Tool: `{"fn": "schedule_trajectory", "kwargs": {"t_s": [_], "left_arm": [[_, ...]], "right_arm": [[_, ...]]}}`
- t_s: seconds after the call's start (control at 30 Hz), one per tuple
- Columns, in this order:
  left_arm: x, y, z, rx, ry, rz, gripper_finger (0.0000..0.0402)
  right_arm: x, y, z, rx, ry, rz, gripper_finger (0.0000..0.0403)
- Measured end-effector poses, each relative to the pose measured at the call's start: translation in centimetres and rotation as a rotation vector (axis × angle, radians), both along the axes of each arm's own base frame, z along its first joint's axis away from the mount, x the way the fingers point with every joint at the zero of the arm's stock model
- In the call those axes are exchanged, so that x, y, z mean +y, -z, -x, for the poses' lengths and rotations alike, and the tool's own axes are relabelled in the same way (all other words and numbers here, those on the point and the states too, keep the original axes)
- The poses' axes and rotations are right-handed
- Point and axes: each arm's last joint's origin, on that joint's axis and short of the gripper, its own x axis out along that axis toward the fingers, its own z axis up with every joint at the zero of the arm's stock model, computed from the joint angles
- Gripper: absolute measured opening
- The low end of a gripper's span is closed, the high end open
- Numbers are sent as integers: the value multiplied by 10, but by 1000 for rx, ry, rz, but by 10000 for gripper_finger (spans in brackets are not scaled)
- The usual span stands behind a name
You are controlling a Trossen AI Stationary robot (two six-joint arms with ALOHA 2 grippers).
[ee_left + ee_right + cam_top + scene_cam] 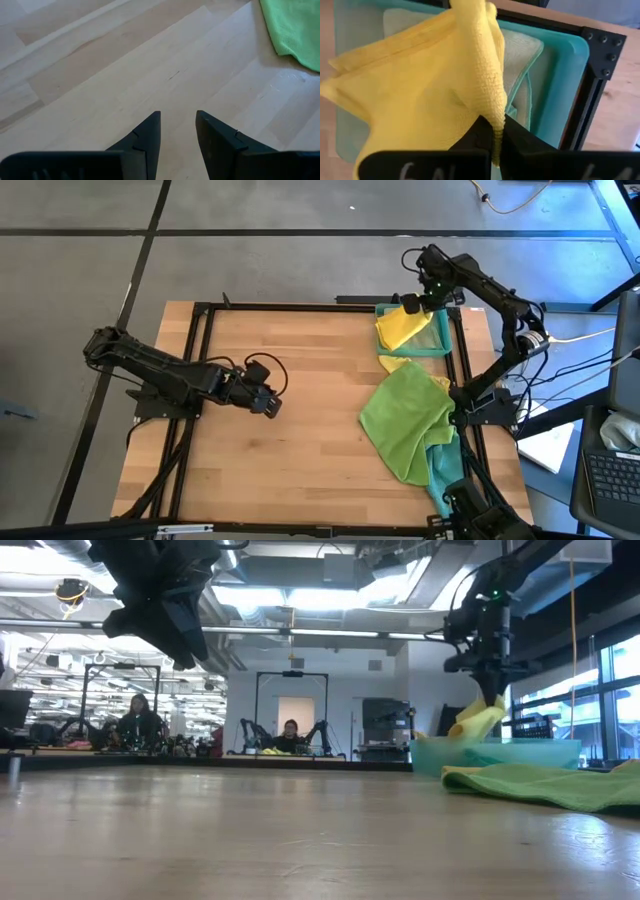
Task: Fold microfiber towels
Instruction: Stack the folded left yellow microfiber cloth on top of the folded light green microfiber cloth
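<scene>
Yellow microfiber towel (435,90) hangs folded from the right gripper (497,131) just above the teal tray (560,85), I think so it can be laid on the pale towel (522,55) already inside. Its fingers are pressed together on a pinch of the cloth. The left gripper (177,131) waits half apart and empty over bare wooden table (290,400), while a bright green towel (405,420) lies crumpled near the tray.

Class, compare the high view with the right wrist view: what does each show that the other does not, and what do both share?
Only the high view shows the left hand over bare table, and the bright green towel. Only the right wrist view shows the right hand pinching the yellow towel's edge, with a pale towel beneath. Both show that yellow towel over the teal tray.
</scene>
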Motion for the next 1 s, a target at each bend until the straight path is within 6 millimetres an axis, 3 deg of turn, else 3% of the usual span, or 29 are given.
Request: {"fn": "schedule_trajectory", "kwargs": {"t_s": [0.43,0.63,1.0], "left_arm": [[0,0,0,3,8,-4,117],[0,0,0,0,6,-5,117],[0,-1,-1,-9,4,-6,117]], "right_arm": [[2,-1,2,14,142,-10,12],[9,7,1,40,193,-63,14],[16,15,1,70,161,-123,106]]}}
